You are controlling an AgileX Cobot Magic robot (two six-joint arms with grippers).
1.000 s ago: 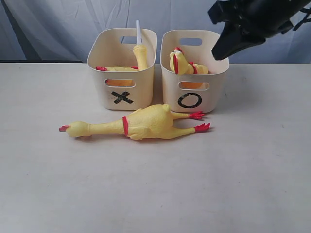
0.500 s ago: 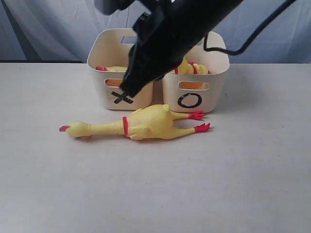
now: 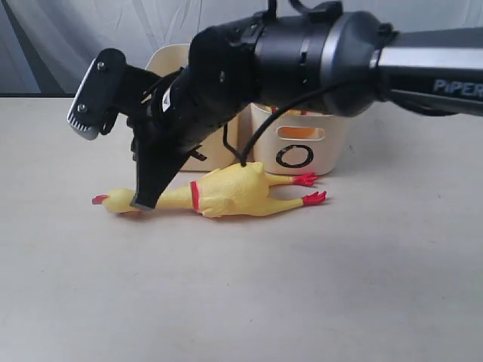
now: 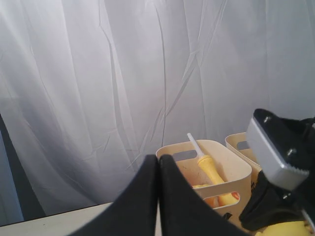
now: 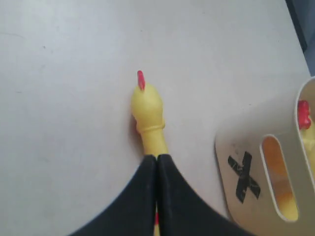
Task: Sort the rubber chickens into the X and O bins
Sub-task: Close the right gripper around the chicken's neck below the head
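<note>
Right gripper [image 3: 143, 202] is reaching across the middle, fingers pressed together with nothing between them, tip pointing down at the neck of the rubber chicken [image 3: 226, 190]. Whether it is touching, I cannot tell. That chicken is lying on the table [image 3: 302, 286] in front of the X bin [image 5: 236, 157] and O bin [image 3: 302, 154], head left, red feet right. Left gripper [image 4: 158, 160] is hanging up high, closed tight and empty, facing a second chicken [image 4: 211, 169] that is lying in the X bin beside a yellow stick with its white tube [image 4: 193, 143] sticking up
</note>
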